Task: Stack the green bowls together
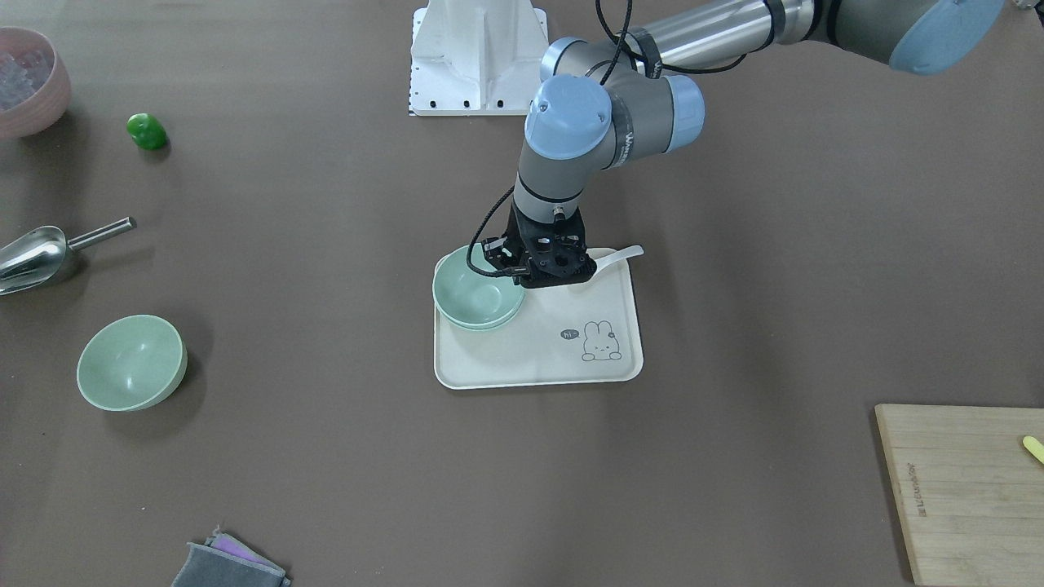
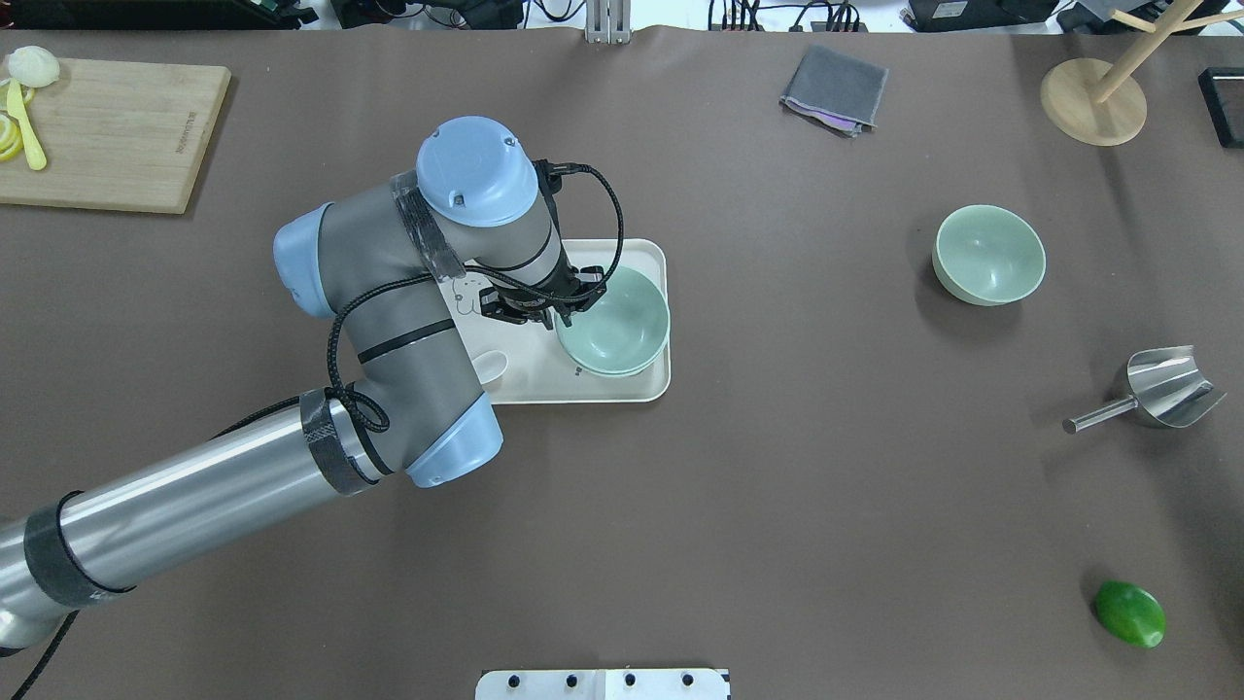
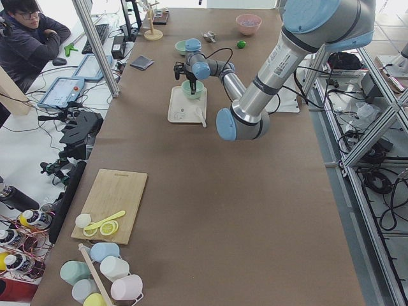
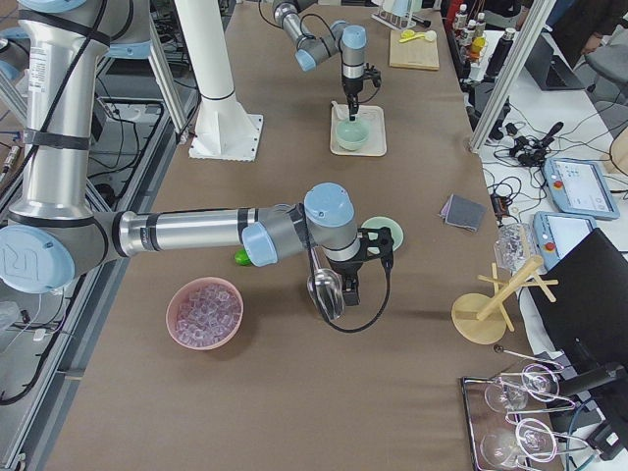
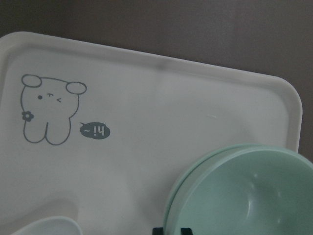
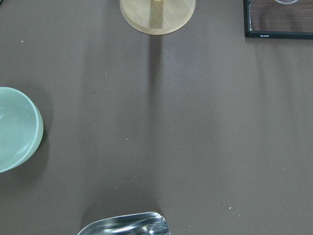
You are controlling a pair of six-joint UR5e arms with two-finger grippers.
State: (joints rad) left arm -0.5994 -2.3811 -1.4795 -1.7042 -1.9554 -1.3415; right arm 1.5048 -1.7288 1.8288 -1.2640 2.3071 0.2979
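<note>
Two pale green bowls [image 1: 477,295] sit nested on a cream tray [image 1: 555,363], also seen from overhead [image 2: 612,326]. In the left wrist view both rims show, one inside the other [image 5: 244,196]. My left gripper [image 1: 522,273] reaches down at the stack's rim, and its fingertips [image 5: 157,230] stand close together astride the top bowl's rim. A third green bowl [image 2: 988,255] stands alone on the table, at the left edge of the right wrist view [image 6: 14,128]. My right gripper [image 4: 348,287] hovers beside this bowl over a metal scoop. I cannot tell whether it is open or shut.
A white spoon [image 2: 491,367] lies on the tray. The metal scoop [image 2: 1161,389], a dark-green lump [image 2: 1129,612] and a pink bowl [image 1: 28,81] lie on the robot's right side. A cutting board [image 2: 107,131], grey cloth [image 2: 834,89] and wooden stand [image 2: 1093,97] line the far edge.
</note>
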